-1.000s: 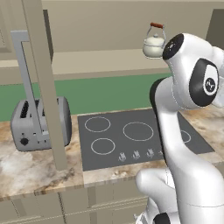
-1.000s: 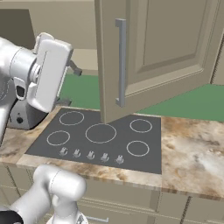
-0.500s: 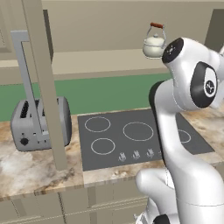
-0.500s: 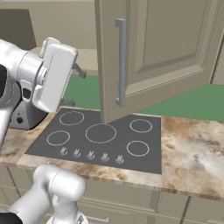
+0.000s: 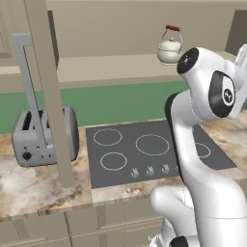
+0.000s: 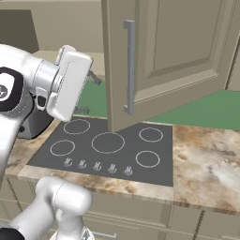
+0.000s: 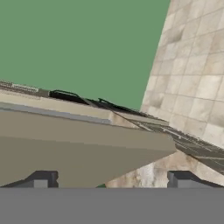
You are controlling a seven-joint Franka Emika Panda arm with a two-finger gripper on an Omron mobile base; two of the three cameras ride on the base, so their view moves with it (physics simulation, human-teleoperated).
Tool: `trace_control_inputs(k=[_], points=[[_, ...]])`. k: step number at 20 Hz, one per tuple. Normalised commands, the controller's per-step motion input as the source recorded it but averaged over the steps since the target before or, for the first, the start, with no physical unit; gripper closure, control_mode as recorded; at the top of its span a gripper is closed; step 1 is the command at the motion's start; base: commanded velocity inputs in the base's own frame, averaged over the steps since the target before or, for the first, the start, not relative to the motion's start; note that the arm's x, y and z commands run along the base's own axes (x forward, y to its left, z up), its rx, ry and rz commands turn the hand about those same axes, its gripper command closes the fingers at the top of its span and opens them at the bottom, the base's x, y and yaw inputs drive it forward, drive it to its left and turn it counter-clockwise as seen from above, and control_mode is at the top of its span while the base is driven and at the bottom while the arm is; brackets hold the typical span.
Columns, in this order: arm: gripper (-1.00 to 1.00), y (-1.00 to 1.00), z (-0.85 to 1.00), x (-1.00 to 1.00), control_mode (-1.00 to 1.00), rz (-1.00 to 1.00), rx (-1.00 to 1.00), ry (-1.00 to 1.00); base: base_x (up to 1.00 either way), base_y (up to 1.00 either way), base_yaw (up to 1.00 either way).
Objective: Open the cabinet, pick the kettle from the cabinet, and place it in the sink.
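The cabinet [image 5: 120, 29] stands open, and the cream kettle [image 5: 170, 48] with its reddish-brown handle top sits on the shelf at the right. The left door [image 5: 48, 91] shows edge-on. The right door [image 6: 173, 51] hangs open over the cooktop, with its silver bar handle [image 6: 129, 65] facing me. My gripper [image 6: 89, 93] is open, holds nothing, and hangs just left of that door at handle height. In the hand view the gripper [image 7: 113, 181] looks along a beige door panel [image 7: 78, 144] toward the green wall. The sink is out of view.
A black cooktop [image 5: 149, 149] with white rings lies on the marble counter [image 6: 206, 164] under the doors. A grey toaster [image 5: 43, 137] stands at the left, behind the left door. My own arm [image 5: 202, 144] rises in front of the cooktop's right side.
The hand has drifted slightly toward the open right door. The kettle and the doors have not moved.
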Motion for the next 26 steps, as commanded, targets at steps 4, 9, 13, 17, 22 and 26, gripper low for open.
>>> trace_control_inputs(k=[4,9,13,17,22,26], points=[[-1.0,-0.04,-0.17,0.45,-1.0,-0.09,-0.02,-0.01,0.0,0.0,0.0],[-1.0,-0.2,-0.1,0.31,-1.0,-0.08,-0.01,-0.02,0.0,0.0,0.0],[-1.0,-0.34,-0.09,0.26,-1.0,-0.06,0.0,0.0,0.0,0.0,0.0],[-1.0,-0.32,-0.11,0.22,-1.0,-0.07,0.0,0.0,0.0,0.0,0.0],[-1.0,-0.34,-0.14,0.11,-1.0,-0.1,0.0,-0.01,0.0,0.0,0.0],[-1.0,-0.48,-0.08,-0.06,-1.0,-0.11,0.0,-0.02,0.0,0.0,0.0]])
